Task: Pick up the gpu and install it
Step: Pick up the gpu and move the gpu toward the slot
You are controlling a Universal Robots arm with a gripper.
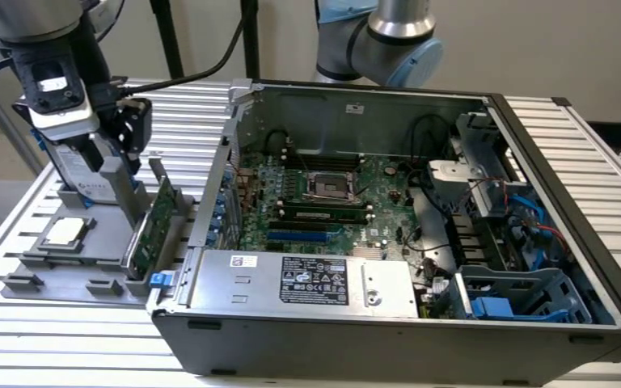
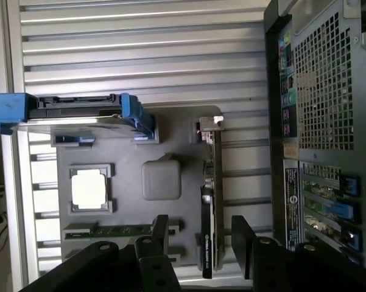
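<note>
Gripper (image 2: 200,224) hangs open above the holder (image 2: 126,159), fingers either side of the gpu (image 2: 211,194) without touching it (card upright on edge, beside the case (image 1: 397,347)). Pickup and installation both remain.

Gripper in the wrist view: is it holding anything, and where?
Nothing is held. The gripper hovers, jaws open, over the gpu standing on edge in its grey holder.

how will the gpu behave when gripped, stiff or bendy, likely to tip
Probably stiff: the gpu is a thin board with a metal end bracket. It stands on edge in the grey holder, so a sideways push could tilt it. The bare circuit board looks fragile, so the open gripper above it likely needs a gentle squeeze.
</note>
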